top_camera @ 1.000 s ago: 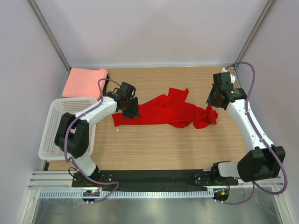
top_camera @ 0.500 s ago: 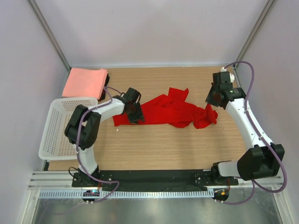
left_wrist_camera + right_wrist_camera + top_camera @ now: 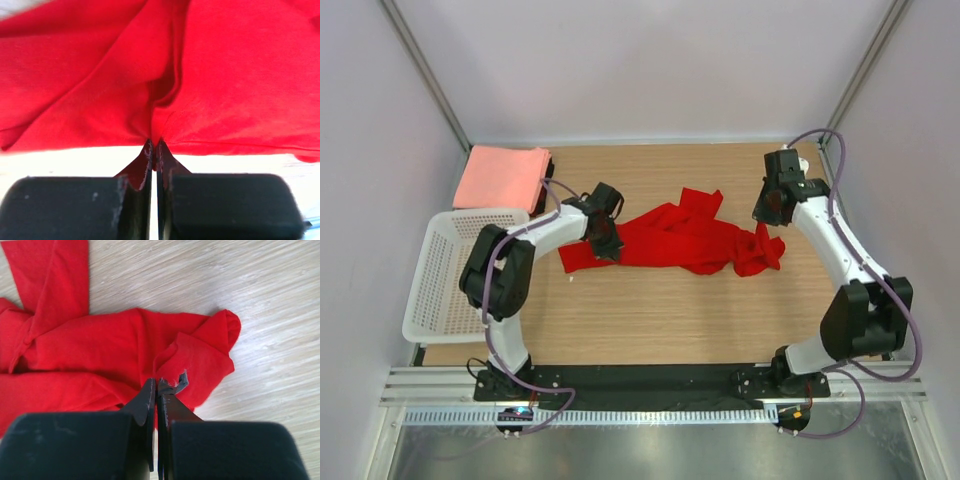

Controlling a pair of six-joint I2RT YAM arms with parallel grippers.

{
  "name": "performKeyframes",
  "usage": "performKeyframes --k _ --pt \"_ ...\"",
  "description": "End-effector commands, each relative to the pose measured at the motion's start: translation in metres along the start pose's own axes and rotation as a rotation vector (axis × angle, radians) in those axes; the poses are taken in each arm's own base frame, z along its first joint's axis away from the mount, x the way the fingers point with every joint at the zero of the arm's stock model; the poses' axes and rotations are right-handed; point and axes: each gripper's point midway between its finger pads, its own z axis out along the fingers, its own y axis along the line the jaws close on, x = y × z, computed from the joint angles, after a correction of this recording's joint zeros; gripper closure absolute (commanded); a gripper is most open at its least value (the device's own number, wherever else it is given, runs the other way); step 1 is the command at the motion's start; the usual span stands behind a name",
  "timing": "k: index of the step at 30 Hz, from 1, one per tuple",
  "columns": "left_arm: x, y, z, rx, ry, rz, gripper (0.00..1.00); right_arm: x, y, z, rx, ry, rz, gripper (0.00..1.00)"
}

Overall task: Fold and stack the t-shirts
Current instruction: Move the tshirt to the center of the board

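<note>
Red crumpled cloth t-shirt (image 3: 685,238) sprawls mid-frame on the wooden table (image 3: 650,310). We judge we are spreading it. Our left gripper (image 3: 154,146) pinches its front edge. The right gripper (image 3: 158,385) hovers, fingers together (on a bit of the cloth), and must keep them shut.

- A light wood-grain table (image 3: 670,310) fills the middle.
- Plain pale walls (image 3: 650,70) close three sides, evenly lit.
- Grey metal posts (image 3: 425,75) rise at the far corners.
- A steel ledge (image 3: 650,455) runs along the near edge.
</note>
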Motion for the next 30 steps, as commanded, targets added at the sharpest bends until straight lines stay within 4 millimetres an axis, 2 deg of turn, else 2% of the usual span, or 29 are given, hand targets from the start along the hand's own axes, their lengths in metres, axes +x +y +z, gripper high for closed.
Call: performKeyframes --k 1,2,4,5,6,9,11,12,15,16,24,29,30 --pt "-0.029 -0.002 -0.045 -0.044 -0.113 0.064 1.0 -0.017 0.021 0.01 -0.026 -0.028 -0.035 0.99" --pt "-0.029 0.003 -0.052 -0.071 -0.123 0.072 1.0 -0.014 0.026 0.021 -0.023 -0.007 -0.051 0.99" --pt "-0.039 0.01 -0.063 -0.11 -0.174 0.089 1.0 -0.02 0.044 0.026 -0.047 -0.01 -0.076 0.99" --pt "-0.043 0.012 -0.066 -0.123 -0.189 0.093 1.0 -0.016 0.05 0.038 -0.042 0.016 -0.099 0.99" --pt "-0.043 0.015 -0.072 -0.135 -0.196 0.097 1.0 -0.023 0.06 0.038 -0.06 0.002 -0.112 0.99" --pt "-0.049 0.022 -0.08 -0.149 -0.216 0.102 1.0 -0.013 0.095 0.044 -0.099 0.028 -0.202 0.99" --pt "-0.053 0.031 -0.08 -0.176 -0.223 0.1 1.0 -0.005 0.116 0.044 -0.132 0.035 -0.266 0.98" --pt "-0.056 0.036 -0.08 -0.18 -0.223 0.092 1.0 0.001 0.121 0.05 -0.132 0.052 -0.288 0.98" --pt "-0.05 0.035 -0.07 -0.133 -0.167 0.082 0.88 0.004 0.137 0.05 -0.156 0.051 -0.332 0.98" --pt "-0.053 0.034 -0.068 -0.116 -0.164 0.068 0.84 0.007 0.138 0.053 -0.152 0.063 -0.34 0.97" --pt "-0.044 0.037 -0.044 -0.078 -0.111 0.033 0.87 0.006 0.137 0.046 -0.142 0.057 -0.33 0.98" --pt "-0.031 0.036 -0.036 -0.043 -0.077 0.02 0.8 0.008 0.134 0.045 -0.139 0.061 -0.328 0.98" --pt "-0.034 0.033 -0.039 -0.018 -0.099 0.015 0.78 0.01 0.133 0.044 -0.139 0.063 -0.327 0.98"
